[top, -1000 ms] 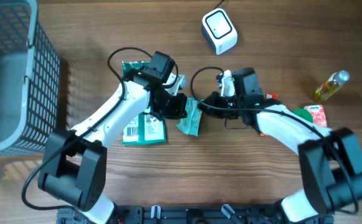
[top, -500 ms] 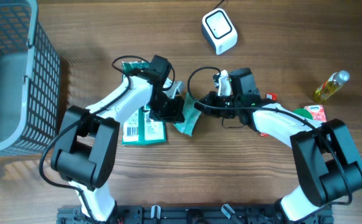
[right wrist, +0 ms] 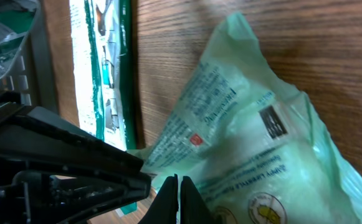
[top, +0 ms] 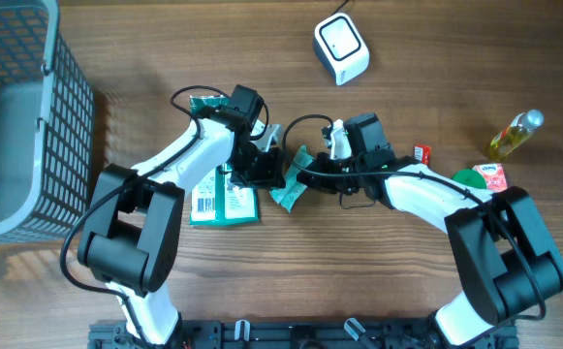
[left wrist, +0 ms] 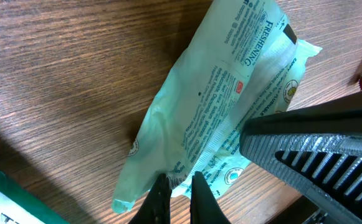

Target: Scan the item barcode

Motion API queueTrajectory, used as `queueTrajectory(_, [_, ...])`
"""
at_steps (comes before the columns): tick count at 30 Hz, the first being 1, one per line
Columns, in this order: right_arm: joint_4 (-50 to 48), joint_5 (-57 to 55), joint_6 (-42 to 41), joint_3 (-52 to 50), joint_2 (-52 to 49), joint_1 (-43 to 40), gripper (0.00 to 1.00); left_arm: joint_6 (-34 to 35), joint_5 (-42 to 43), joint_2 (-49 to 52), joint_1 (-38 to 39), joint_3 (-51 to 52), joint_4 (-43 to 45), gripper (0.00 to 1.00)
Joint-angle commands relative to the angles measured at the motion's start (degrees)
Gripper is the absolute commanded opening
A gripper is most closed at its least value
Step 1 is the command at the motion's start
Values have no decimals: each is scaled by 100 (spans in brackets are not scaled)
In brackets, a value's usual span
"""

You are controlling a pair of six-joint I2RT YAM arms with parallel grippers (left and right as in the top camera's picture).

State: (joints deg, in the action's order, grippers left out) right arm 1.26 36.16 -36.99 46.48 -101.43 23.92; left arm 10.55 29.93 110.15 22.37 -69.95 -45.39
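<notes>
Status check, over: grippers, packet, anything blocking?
Left gripper and right gripper both shut on packet, one from each side. Packet well short of scanner. Green box beside it, not in the path.

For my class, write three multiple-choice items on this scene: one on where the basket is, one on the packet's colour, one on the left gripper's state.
1. In the overhead view, the basket is:
A at the left
B at the right
C in the middle

2. The packet is:
A red
B pale green
C black

3. The left gripper is:
A wide open
B shut on the packet
C out of view

Answers:
1 A, its grid wall fills the left edge.
2 B, both wrist views show pale green wrapping.
3 B, it pinches the packet's edge in its own wrist view.
</notes>
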Motion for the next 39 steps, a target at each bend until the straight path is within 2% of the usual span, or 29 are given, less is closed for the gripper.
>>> queueTrajectory(1, [136, -437, -74, -11, -140, 13, 4, -116, 68, 50, 0, 74, 33, 4])
queueTrajectory(3, [258, -780, -83, -11, -208, 13, 4, -116, 66, 50, 0, 74, 37, 4])
queueTrajectory(8, [273, -815, -564, -11, -487, 11, 4, -46, -181, 98, 0, 105, 306, 4])
queueTrajectory(13, [315, -857, -564, -11, -487, 11, 4, 564, -1019, 361, 0, 326, 802, 4])
queueTrajectory(19, [437, -944, -669, -11, -487, 11, 4, 1132, -2216, 376, -227, 280, 896, 4])
queueTrajectory(25, [433, -942, -669, -11, -487, 11, 5, 1137, -1908, -92, -525, -223, 365, 4])
queueTrajectory(28, [411, -940, -667, -11, -487, 11, 9, 1137, -713, -518, -522, -234, 352, 4])
queueTrajectory(31, [385, -802, -667, -2, -485, 11, 4, 1137, -81, -538, -522, -232, 348, 4])
queueTrajectory(36, [221, 433, -522, 345, -175, -254, 5, 970, -50, -533, -382, -227, 79, 4])
queueTrajectory(39, [195, 367, -496, 358, 129, -358, 5, 920, -59, -533, -214, -227, -15, 4])
